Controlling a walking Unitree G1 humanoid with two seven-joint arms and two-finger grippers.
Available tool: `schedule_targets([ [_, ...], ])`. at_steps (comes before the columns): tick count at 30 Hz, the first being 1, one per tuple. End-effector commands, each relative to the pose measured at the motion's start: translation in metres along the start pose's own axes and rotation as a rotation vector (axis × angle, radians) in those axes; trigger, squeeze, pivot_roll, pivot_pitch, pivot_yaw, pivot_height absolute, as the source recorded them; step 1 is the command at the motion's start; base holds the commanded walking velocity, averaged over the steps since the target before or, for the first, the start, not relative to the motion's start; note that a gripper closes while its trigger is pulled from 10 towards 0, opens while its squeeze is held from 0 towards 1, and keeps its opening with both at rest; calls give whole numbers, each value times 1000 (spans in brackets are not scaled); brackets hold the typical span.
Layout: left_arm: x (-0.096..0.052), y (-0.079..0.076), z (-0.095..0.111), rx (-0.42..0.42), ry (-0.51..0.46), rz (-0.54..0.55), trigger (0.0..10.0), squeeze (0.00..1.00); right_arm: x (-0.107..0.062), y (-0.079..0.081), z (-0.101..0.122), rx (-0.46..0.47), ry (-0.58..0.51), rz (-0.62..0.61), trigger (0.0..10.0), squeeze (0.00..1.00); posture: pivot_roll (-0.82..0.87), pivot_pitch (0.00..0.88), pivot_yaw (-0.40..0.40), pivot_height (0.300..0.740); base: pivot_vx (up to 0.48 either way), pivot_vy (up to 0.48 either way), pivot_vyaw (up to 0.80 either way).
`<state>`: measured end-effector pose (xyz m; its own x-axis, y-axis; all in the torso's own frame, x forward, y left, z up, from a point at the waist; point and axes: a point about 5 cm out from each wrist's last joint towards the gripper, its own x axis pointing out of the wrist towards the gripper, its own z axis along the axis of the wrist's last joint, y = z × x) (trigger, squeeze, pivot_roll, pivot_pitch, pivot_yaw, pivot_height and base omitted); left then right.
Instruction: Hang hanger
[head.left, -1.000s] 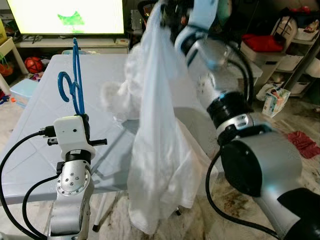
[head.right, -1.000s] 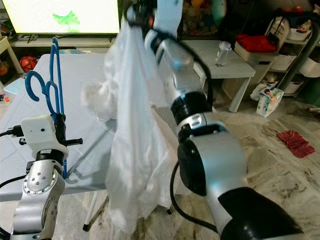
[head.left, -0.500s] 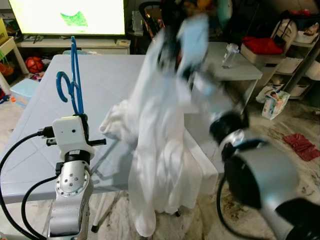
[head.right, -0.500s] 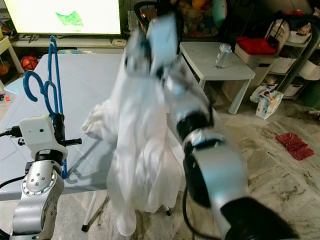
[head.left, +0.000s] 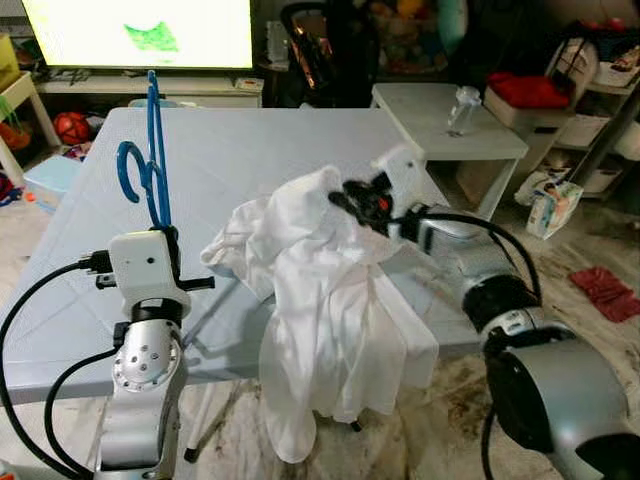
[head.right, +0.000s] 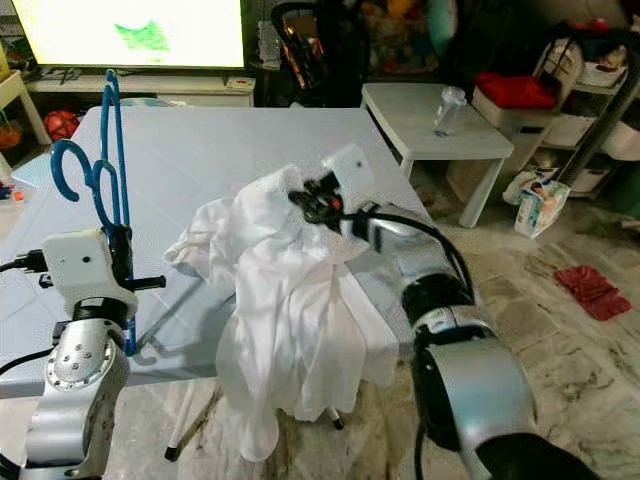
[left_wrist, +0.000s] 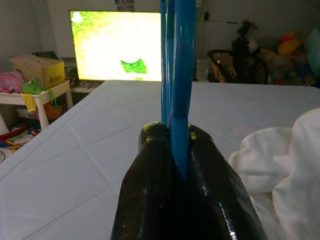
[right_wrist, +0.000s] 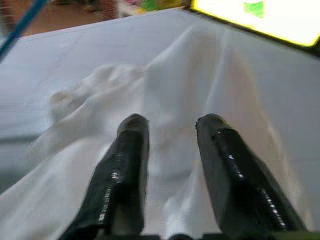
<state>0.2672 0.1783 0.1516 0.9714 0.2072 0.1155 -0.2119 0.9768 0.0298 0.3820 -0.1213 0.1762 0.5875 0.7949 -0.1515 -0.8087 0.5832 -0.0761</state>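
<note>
Up close, left tool (left_wrist: 179, 150) pinches blue hanger (left_wrist: 176, 60); right tool (right_wrist: 172, 131) gapes over cloth (right_wrist: 200, 65).

Glossy blue plastic hanger (head.left: 147, 160); soft white cloth (head.left: 320, 300); matt table (head.left: 260, 150).

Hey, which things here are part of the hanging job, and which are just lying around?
Part of the job:
blue hanger, clamped in the left gripper
white shirt, heaped at the table edge, right gripper open over it

Just lying about:
small white side table
red cloth on the floor
red ball
tissue box
</note>
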Motion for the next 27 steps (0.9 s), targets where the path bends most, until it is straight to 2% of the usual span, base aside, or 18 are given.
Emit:
schedule_targets([
  [1, -7, 0, -27, 15, 136, -3, 10000, 0, -9, 1, 4, 11, 1, 88, 10000, 1000, 100, 0, -110, 740, 0, 0, 0],
  [2, -7, -1, -27, 12, 137, -6, 10000, 0, -17, 4, -3, 54, 17, 137, 10000, 1000, 93, 0, -108, 740, 0, 0, 0],
  [5, -8, -2, -27, 10, 138, -9, 10000, 0, -23, 8, -8, 77, 28, 184, 10000, 1000, 91, 0, -109, 740, 0, 0, 0],
  [7, -7, -2, -27, 16, 134, -7, 10000, 0, -33, 23, -20, 109, 62, 281, 10000, 1000, 91, 0, -109, 740, 0, 0, 0],
  [9, -7, -1, -28, 17, 136, -5, 10000, 0, -37, 33, -28, 136, 81, 320, 10000, 1000, 87, 0, -107, 740, 0, 0, 0],
  [10, -7, 0, -29, 17, 140, -4, 10000, 0, -38, 43, -35, 180, 90, 338, 10000, 1000, 88, 0, -106, 740, 0, 0, 0],
  [11, -7, 0, -29, 17, 140, -4, 10000, 0, -38, 43, -35, 180, 90, 338, 10000, 1000, 88, 0, -106, 740, 0, 0, 0],
  [14, -7, 1, -28, 17, 141, -6, 10000, 0, -34, 58, -45, 214, 105, 323, 10000, 1000, 91, 0, -103, 740, 0, 0, 0],
  [17, -7, 1, -28, 19, 141, -7, 10000, 0, -27, 73, -54, 206, 118, 282, 10000, 1000, 93, 0, -101, 740, 0, 0, 0],
  [19, -7, 1, -28, 19, 141, -7, 10000, 0, -24, 77, -55, 189, 123, 254, 10000, 1000, 94, 0, -100, 740, 0, 0, 0],
  [22, -7, 1, -28, 19, 140, -8, 10000, 0, -19, 76, -56, 168, 135, 154, 10000, 1000, 92, 0, -99, 740, 0, 0, 0],
  [23, -8, 0, -28, 19, 141, -10, 10000, 0, -16, 75, -54, 129, 135, 92, 10000, 1000, 91, 0, -98, 740, 0, 0, 0],
  [27, -7, 0, -29, 18, 143, -12, 10000, 0, -13, 76, -54, 80, 151, 36, 10000, 1000, 90, 0, -100, 740, 0, 0, 0],
])
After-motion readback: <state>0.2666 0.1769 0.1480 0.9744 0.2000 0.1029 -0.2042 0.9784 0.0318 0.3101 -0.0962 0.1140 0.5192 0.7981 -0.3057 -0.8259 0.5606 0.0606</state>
